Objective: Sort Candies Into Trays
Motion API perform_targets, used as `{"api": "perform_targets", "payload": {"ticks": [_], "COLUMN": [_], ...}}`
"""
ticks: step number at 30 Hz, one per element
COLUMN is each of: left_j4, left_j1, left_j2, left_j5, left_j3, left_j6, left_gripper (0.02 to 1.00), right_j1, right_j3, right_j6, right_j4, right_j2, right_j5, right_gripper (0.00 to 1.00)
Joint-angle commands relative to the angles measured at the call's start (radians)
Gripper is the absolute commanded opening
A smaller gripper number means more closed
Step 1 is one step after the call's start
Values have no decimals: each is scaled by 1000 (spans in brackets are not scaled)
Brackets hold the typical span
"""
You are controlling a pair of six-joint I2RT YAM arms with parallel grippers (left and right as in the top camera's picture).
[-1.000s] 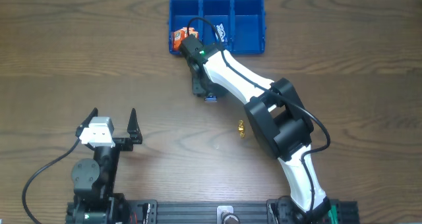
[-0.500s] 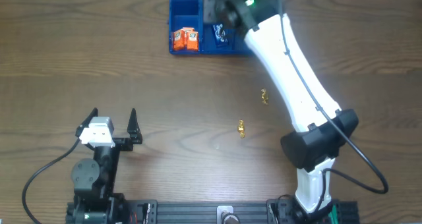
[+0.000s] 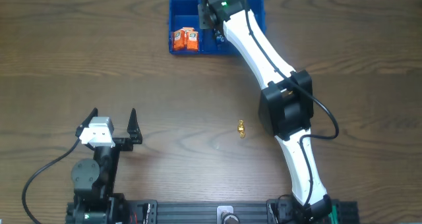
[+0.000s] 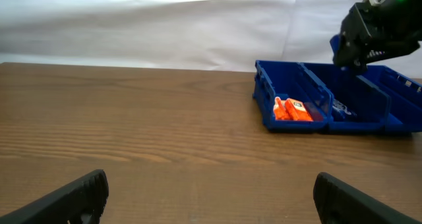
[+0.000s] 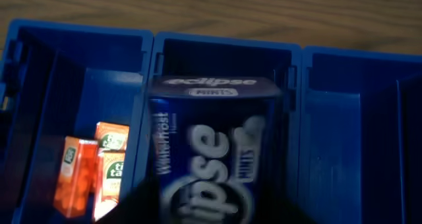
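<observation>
Fingers on our right gripper clamp a dark blue mint tin over the blue plastic tray, middle bin; left gripper gapes empty.

A blue tray with three parts sat at the far side. Orange candy boxes lay close together in its left part. A blue mint box was held in the right gripper over the middle part. A small gold candy lay nearer, well apart from the tray.
</observation>
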Motion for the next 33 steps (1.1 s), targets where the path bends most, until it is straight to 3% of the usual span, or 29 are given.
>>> {"api": "perform_targets", "payload": {"ticks": [1,7,12,14,18,20,33], "left_j4": [-36,-36,-36,-36,-36,-36,-36], "left_j1": [3,3,3,3,3,3,3], "left_j2": [-5,-5,-5,-5,-5,-5,-5], "left_j5": [17,17,17,17,17,17,17], "left_j3": [-18,-18,-18,-18,-18,-18,-18], "left_j6": [15,15,15,15,15,15,15], "left_gripper": [998,998,998,998,998,996,998], "right_j1": [-11,7,55,95,127,130,150], "right_j3": [6,-79,-706,-940,-1218,-1318,-1407], "right_j6": [-7,19,40,137,231,271,286], "right_j4": [-6,-208,-54,-18,48,77,198], "right_j2": [-40,-260,-690,-807,-829,-829,-742], "right_j5": [10,10,-28,-37,-150,-158,-192], "right_gripper": [744,816,816,818,816,818,768]}}
